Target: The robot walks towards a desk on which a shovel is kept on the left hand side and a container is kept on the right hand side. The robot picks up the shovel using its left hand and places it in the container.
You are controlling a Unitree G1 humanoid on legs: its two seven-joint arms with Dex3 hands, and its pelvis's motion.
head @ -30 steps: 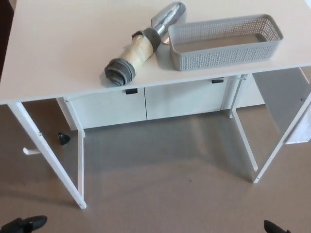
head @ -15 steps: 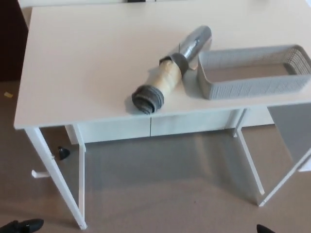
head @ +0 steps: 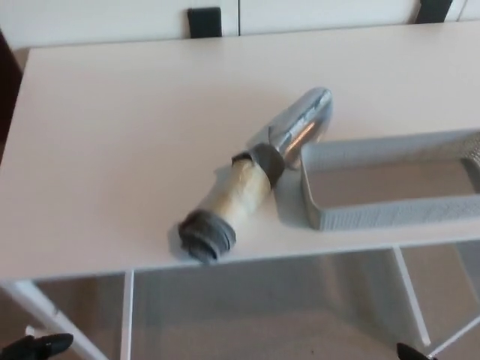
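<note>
Your black left hand [head: 37, 346] peeks in at the lower left corner, the right hand [head: 414, 351] a sliver at lower right; you can't tell either's grip. Mid-frame lies the silver metal shovel with cream, grey-taped handle [head: 251, 180] on the white tabletop [head: 112, 150], blade touching the grey perforated plastic container [head: 390, 214]. Probably stiff and light; take the handle. Since earlier, the view has closed in on the desk.

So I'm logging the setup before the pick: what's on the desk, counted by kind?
Shovel: 1
Container: 1
Total on the desk: 2
</note>
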